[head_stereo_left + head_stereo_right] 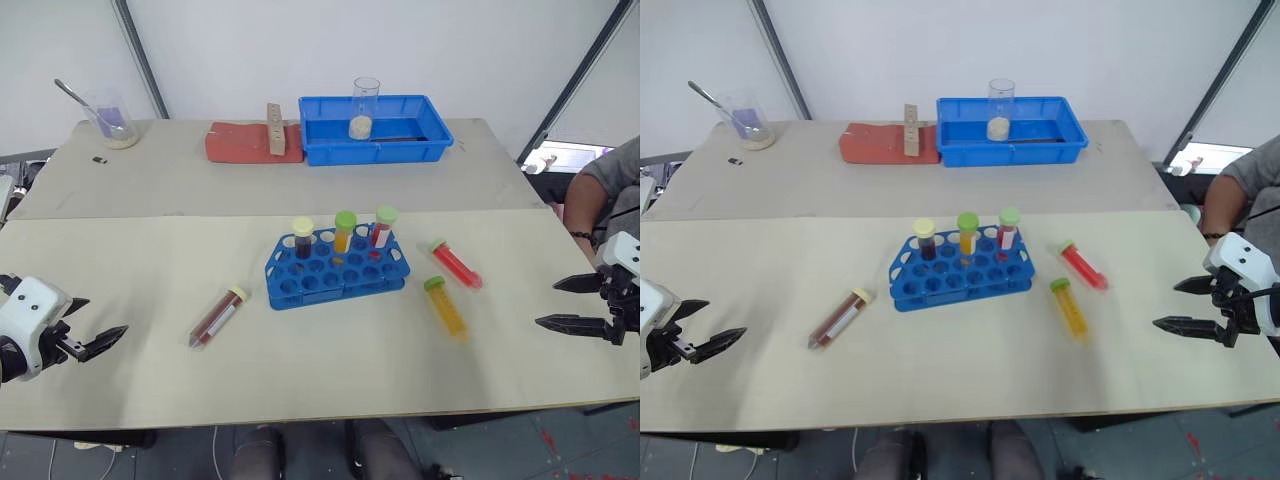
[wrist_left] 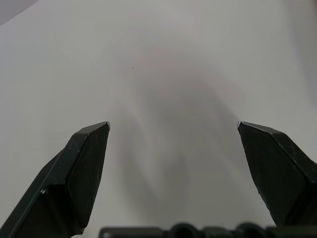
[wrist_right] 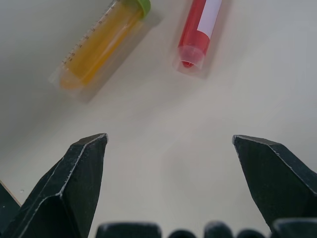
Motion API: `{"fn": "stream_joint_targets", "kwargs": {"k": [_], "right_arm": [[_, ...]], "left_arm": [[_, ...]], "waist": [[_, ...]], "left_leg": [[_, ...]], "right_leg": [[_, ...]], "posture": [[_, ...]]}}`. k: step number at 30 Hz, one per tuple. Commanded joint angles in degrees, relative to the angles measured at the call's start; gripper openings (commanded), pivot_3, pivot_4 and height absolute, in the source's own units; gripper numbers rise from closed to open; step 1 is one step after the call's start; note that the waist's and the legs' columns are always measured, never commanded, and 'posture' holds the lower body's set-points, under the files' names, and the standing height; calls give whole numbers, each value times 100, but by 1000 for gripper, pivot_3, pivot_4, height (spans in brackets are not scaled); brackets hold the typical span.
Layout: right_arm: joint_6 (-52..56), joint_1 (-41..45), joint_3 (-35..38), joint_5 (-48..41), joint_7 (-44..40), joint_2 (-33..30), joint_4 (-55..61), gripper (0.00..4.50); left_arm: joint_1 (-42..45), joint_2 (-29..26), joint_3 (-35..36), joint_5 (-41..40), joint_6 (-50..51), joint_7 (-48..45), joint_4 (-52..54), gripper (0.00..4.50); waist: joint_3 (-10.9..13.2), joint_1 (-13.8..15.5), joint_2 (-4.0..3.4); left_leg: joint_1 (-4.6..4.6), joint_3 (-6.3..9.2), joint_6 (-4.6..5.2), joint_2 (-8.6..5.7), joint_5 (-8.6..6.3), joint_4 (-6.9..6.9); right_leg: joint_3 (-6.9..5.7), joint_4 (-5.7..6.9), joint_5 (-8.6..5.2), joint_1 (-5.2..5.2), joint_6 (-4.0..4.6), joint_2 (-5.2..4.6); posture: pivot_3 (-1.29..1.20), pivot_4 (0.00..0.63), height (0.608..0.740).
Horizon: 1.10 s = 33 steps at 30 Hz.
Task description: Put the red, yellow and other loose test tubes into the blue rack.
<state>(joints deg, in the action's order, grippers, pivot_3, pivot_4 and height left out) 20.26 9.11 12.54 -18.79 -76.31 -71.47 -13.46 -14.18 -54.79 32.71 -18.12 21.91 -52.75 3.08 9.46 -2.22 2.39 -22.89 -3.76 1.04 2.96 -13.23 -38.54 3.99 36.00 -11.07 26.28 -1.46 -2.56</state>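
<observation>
Pale beige board covers the near part of the worktop [image 1: 150,290], and the rack and loose tubes sit on it. At the far edge lies a blue rectangular tray [image 1: 376,130] with a tall clear glass cylinder [image 1: 364,107] standing in it, a little white powder at its bottom. Just beside the tray, on the robot's left, is a red mat [image 1: 243,143] with a small wooden block [image 1: 274,129] standing on it. Far off at the back left corner stands a clear beaker [image 1: 114,124] with a metal spoon leaning in it.

In the middle of the worktop sits the blue rack [image 1: 335,270]. Three capped tubes stand upright in its back row: a dark one with a pale yellow cap [image 1: 303,238], an orange one with a green cap [image 1: 344,231] and a red one with a green cap [image 1: 383,227].

Three loose test tubes lie flat on the board. The dark red-brown tube [image 1: 217,317] lies near the rack on its left, cap pointing toward the rack. The bright red tube [image 1: 456,264] lies near the rack on its right, and the yellow-orange tube [image 1: 445,306] lies just beside the red one, nearer the robot.

The left gripper [image 1: 103,342] hovers low over the left end of the board, its jaws spread wide and holding nothing. The right gripper [image 1: 568,304] hangs over the right end, jaws likewise wide apart and empty, pointing toward the red and yellow-orange tubes but well apart from them.

A person's arm [image 1: 600,195] shows at the right edge.
</observation>
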Motion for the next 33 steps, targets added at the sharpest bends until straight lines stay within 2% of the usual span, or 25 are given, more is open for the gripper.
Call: {"fn": "stream_joint_targets", "kwargs": {"k": [1, 14, 19, 21, 27, 30, 33], "right_arm": [[-110, 88, 232, -42, -3, 0, 7, 4500], [-250, 401, 95, 25, 57, 175, -251, 4500], [-377, 508, 111, 36, 50, 264, -400, 4500], [-340, 632, 129, -5, 77, 322, -397, 4500], [246, 1064, 82, -269, 142, 401, 255, 4500], [748, 1510, -274, -175, 489, 556, 720, 4500], [1285, 2069, -787, 125, 818, 694, 811, 4500]], "left_arm": [[59, -26, 108, 0, -117, -5, 0, 4424], [120, 181, 249, 9, -690, 104, -178, 4424], [102, 194, 296, -235, -731, -127, -3, 4424], [127, 165, 302, -522, -409, -255, 284, 4424], [378, 6, -483, -1230, 385, -499, 2123, 4424], [1090, -6, -1223, -1636, 814, -377, 2907, 4424], [1739, 90, -1763, -1816, 1054, -276, 3202, 4424]], "waist": [[0, 2, 0], [0, 8, 0], [0, 7, 0], [0, 1, 0], [0, 16, -2], [0, 31, -1], [0, 9, -2]], "left_leg": [[0, 0, 0, 0, 0, 0], [1, -2, 0, -1, 0, -1], [2, -2, 0, -1, 0, -1], [1, -2, 1, 0, 0, -1], [-1, -3, 0, -1, 0, -13], [2, 0, 1, -1, 1, -14], [-1, 2, 1, -1, 1, -17]], "right_leg": [[0, 0, 0, 0, 0, 0], [1, 2, 0, -1, 0, -1], [1, 4, 1, -2, 0, -1], [1, 4, 1, -1, 0, 0], [4, 7, 3, -5, -4, -2], [3, 9, 4, -9, -5, 3], [3, 11, 5, -8, -7, 7]], "posture": [[0, 150, 729], [0, 150, 729], [0, 150, 729], [0, 150, 729], [0, 150, 729], [0, 150, 729], [0, 150, 729]]}}
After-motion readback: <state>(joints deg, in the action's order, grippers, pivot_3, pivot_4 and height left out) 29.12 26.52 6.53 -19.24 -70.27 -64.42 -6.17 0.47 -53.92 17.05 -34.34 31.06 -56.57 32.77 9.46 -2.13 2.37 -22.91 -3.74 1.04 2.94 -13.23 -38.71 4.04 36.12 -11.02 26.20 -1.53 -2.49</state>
